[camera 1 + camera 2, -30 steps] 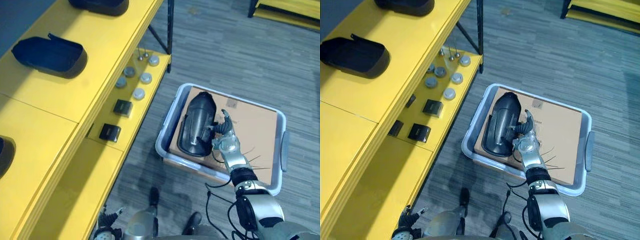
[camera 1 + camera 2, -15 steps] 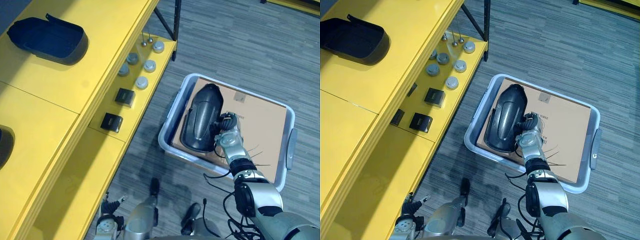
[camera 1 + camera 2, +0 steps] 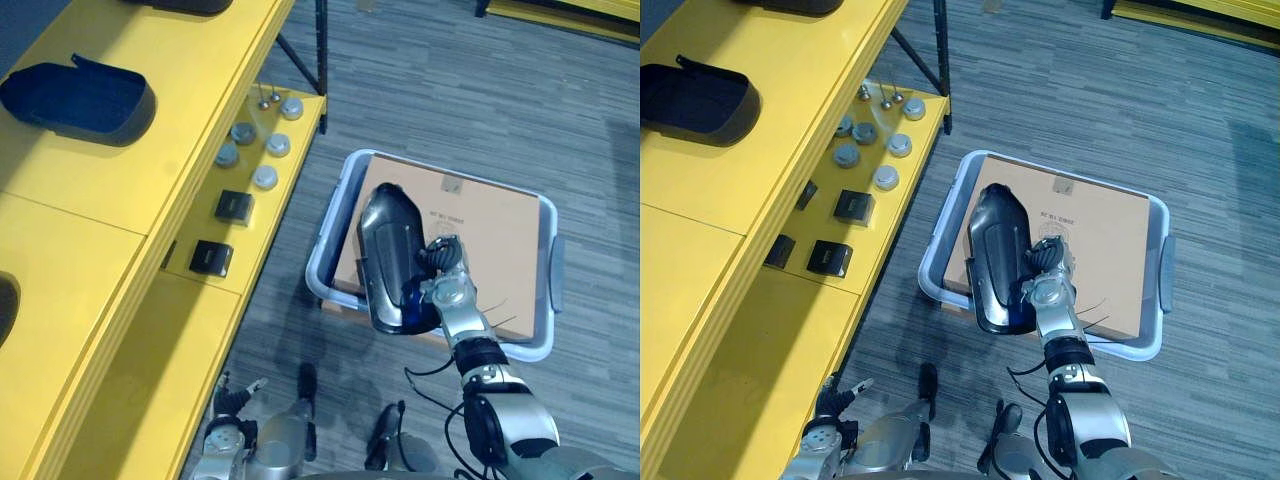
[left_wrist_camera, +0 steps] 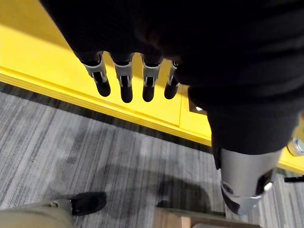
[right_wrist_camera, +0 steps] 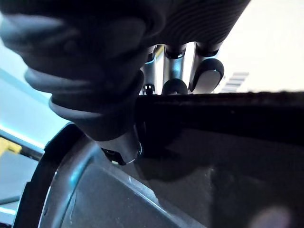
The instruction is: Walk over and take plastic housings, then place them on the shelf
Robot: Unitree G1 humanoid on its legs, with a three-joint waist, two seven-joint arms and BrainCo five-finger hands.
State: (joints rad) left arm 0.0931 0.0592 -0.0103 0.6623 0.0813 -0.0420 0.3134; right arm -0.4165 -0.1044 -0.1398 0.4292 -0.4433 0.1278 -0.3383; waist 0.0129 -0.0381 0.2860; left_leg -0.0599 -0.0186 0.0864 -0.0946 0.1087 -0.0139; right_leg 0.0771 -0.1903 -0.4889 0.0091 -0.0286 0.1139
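Note:
A long black plastic housing [image 3: 388, 255] hangs tilted above the cardboard [image 3: 490, 230] that lies in a pale grey bin [image 3: 330, 225]. My right hand [image 3: 445, 290] is shut on the housing's right edge. In the right wrist view its fingers [image 5: 175, 71] curl over the housing's rim [image 5: 209, 102] and the thumb [image 5: 118, 137] presses the near side. My left hand [image 3: 228, 425] hangs low at the bottom left, and its fingers [image 4: 126, 83] are straight and hold nothing. Another black housing [image 3: 75, 100] lies open side up on the yellow shelf top [image 3: 150, 170].
The shelf's lower board carries several round metal parts [image 3: 265, 150] and four small black boxes [image 3: 232, 207]. More housings show at the shelf's far end [image 3: 190, 5] and at its near left edge [image 3: 5, 310]. Grey carpet surrounds the bin.
My right hand has curled shut on the housing's edge and lifted its near end off the cardboard, tilting it. The camera has shifted. The left hand stays hanging.

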